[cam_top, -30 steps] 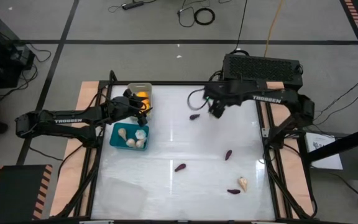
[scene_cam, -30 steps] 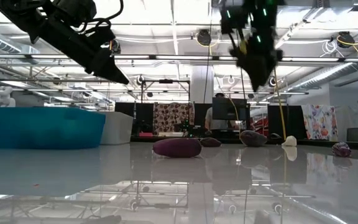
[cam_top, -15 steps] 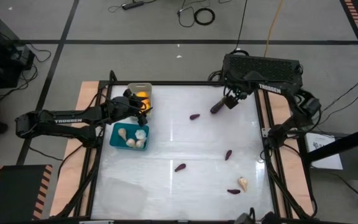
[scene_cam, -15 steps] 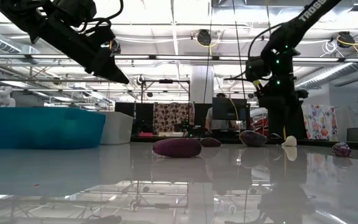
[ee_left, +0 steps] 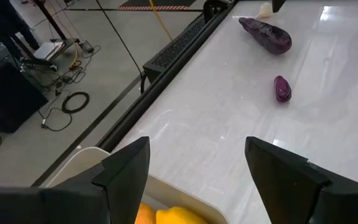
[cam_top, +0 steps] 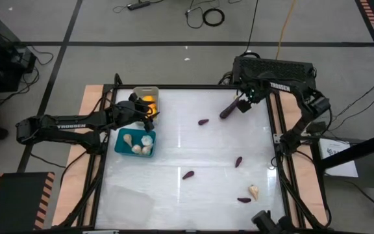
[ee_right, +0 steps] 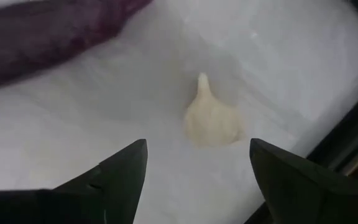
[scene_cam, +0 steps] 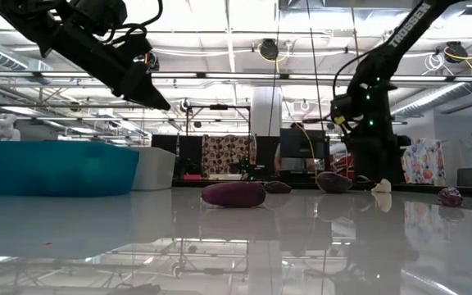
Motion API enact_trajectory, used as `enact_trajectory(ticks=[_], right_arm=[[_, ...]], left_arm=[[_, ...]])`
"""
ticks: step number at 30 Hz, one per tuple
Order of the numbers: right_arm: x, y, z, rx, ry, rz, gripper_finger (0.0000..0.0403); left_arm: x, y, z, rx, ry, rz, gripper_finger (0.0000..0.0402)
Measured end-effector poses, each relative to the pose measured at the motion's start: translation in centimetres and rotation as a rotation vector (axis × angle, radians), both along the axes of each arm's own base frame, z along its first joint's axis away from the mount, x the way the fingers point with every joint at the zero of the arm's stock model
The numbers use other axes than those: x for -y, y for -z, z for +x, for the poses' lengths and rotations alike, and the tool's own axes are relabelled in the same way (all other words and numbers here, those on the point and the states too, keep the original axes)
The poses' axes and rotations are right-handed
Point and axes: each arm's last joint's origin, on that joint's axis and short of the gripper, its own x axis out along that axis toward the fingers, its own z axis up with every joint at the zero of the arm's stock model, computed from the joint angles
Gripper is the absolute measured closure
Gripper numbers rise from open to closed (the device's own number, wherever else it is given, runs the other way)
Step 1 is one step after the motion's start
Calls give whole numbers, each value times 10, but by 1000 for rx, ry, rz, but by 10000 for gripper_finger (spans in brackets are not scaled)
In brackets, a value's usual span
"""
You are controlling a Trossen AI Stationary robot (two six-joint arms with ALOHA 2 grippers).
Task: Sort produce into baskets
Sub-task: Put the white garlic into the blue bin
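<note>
Right wrist view shows a cream garlic bulb [ee_right: 211,120] sitting on the table just ahead of the right gripper [ee_right: 197,168], with the big eggplant [ee_right: 48,34] beside it. From above the bulb is hidden under the arm; only the big eggplant [cam_top: 228,111] shows there, at the far right edge of the table [cam_top: 193,149]. Right gripper fingers spread wide, nothing between them, hovering low over the bulb.

Left wrist view shows yellow fruit [ee_left: 166,216] in the grey bin [ee_left: 86,163] right under the left gripper [ee_left: 197,168], fingers apart, empty. Overhead confirms: left gripper [cam_top: 149,112] hangs over the grey bin [cam_top: 146,91], arm stretched in from the left side.

Overhead also gives what is left loose: small eggplants [cam_top: 203,121] mid-table, more toward the near right, and one garlic [cam_top: 254,192] near the front right. Teal bin [cam_top: 135,141] holds several garlic bulbs, just beside the grey one.

Low view: eggplant [scene_cam: 233,194] in the foreground, right arm's elbow up high, wrist down.
</note>
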Motion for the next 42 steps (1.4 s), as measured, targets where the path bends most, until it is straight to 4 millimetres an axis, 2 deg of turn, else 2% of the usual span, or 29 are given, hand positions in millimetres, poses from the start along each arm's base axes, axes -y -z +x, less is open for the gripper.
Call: enact_trajectory(ticks=[9, 20, 26, 32, 38, 42], right_arm=[[-3, 4, -1, -42, 0, 61, 146], [-3, 4, -2, -40, 40, 57, 252], [-3, 4, -2, -44, 27, 53, 274], [0, -1, 0, -38, 27, 44, 246], [7, -13, 4, -46, 6, -1, 174], [8, -9, 3, -74, -36, 14, 123]], left_arm=[[0, 1, 0, -8, -1, -3, 130], [0, 3, -1, -32, -1, -12, 130], [0, 3, -1, -32, -1, -12, 130], [0, 3, -1, -28, -1, -11, 130], [0, 3, -1, -26, -1, -11, 130], [0, 3, -1, -26, -1, -11, 130]])
